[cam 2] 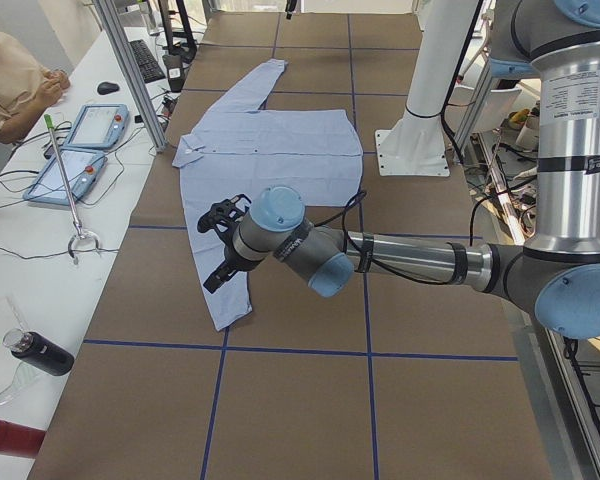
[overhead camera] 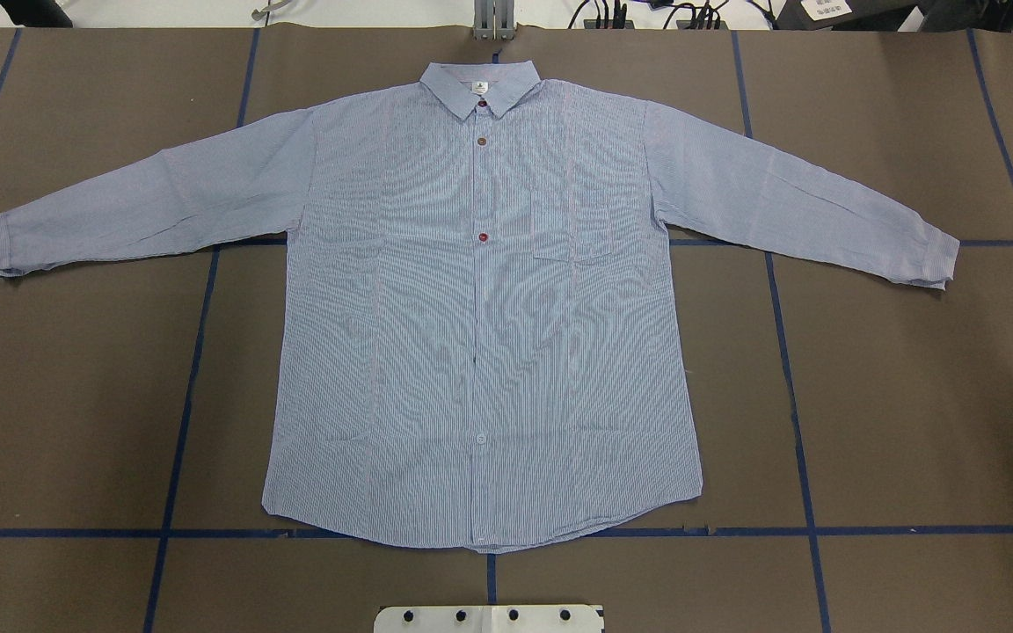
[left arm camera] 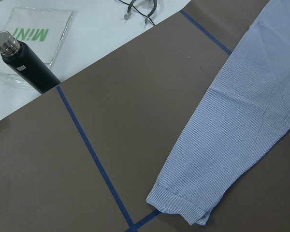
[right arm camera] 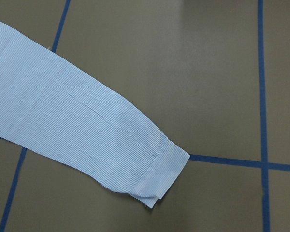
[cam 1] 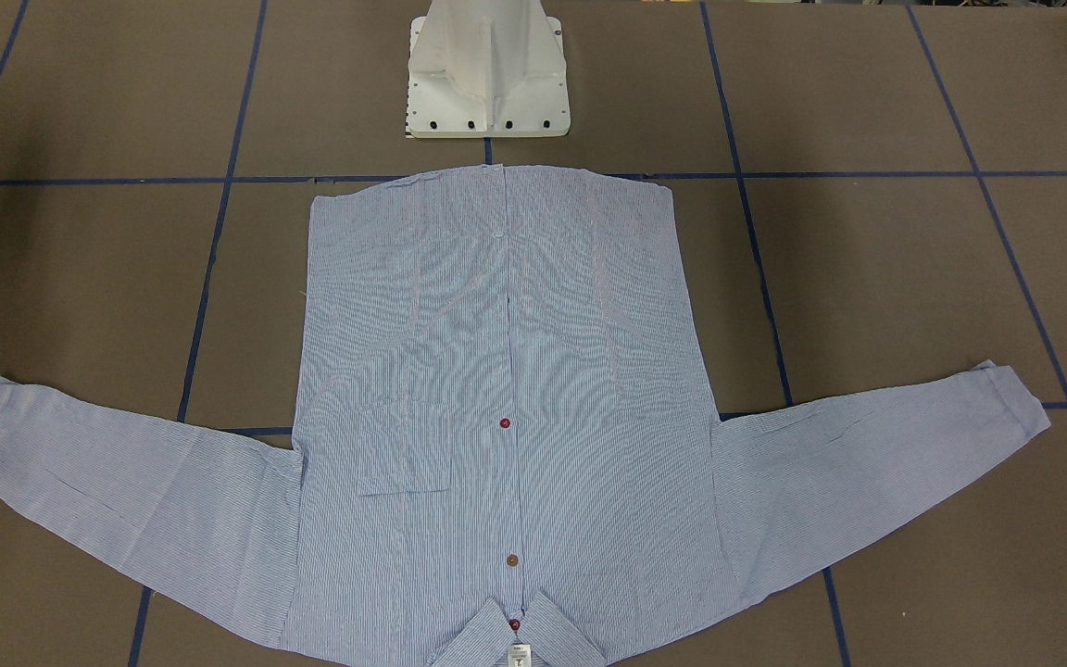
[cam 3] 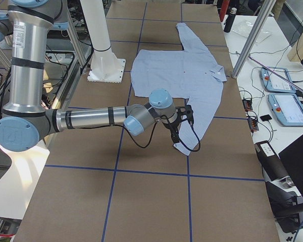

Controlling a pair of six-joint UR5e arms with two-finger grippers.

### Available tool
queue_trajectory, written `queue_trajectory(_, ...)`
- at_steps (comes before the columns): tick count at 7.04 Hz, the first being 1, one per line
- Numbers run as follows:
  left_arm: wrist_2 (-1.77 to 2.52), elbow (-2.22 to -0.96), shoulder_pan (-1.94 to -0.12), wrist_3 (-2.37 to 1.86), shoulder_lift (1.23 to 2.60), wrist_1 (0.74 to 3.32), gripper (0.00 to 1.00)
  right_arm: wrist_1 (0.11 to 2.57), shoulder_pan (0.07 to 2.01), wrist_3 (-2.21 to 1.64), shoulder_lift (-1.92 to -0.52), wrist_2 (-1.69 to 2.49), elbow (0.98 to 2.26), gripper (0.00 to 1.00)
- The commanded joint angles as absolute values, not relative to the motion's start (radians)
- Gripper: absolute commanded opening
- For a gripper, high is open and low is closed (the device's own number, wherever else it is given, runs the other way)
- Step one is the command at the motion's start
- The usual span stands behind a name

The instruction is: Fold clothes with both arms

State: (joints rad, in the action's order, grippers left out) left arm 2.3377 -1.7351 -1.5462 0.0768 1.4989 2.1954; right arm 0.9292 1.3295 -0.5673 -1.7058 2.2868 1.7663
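The light blue striped shirt (overhead camera: 480, 308) lies flat and face up on the brown table, buttoned, both sleeves spread sideways, with its collar (cam 1: 515, 635) on the side away from the robot. In the exterior left view my left gripper (cam 2: 218, 248) hovers above the near sleeve's outer part. In the exterior right view my right gripper (cam 3: 183, 123) hovers above the other sleeve near its cuff. I cannot tell whether either gripper is open or shut. The left wrist view shows one cuff (left arm camera: 183, 205) below, and the right wrist view shows the other cuff (right arm camera: 159, 176). Only the tip of my right gripper appears at the overhead view's right edge, and neither arm appears in the front view.
The white pedestal base (cam 1: 487, 83) stands just past the shirt's hem. Blue tape lines (overhead camera: 788, 352) grid the table. A side table holds teach pendants (cam 2: 80, 150) and a black bottle (left arm camera: 24, 63). A person (cam 2: 10, 80) sits there. Metal posts (cam 3: 255, 35) stand at the table's edge.
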Motion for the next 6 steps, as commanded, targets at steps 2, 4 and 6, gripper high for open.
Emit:
queue_trajectory(2,2.339,-1.74,-1.546,0.078,1.493,2.2,1.0,0.559,1.147,-0.843,-1.649,2.112,1.524,1.0)
queue_trajectory(4,2.362,-1.738,-1.546,0.078,1.489,2.2,1.0,0.392,1.004,-0.992,-1.634,1.943,1.413,0.99)
queue_trajectory(6,2.362,-1.738,-1.546,0.08,1.489,2.2,1.0,0.368,0.94,-1.061,-1.637,1.861,1.402,0.88)
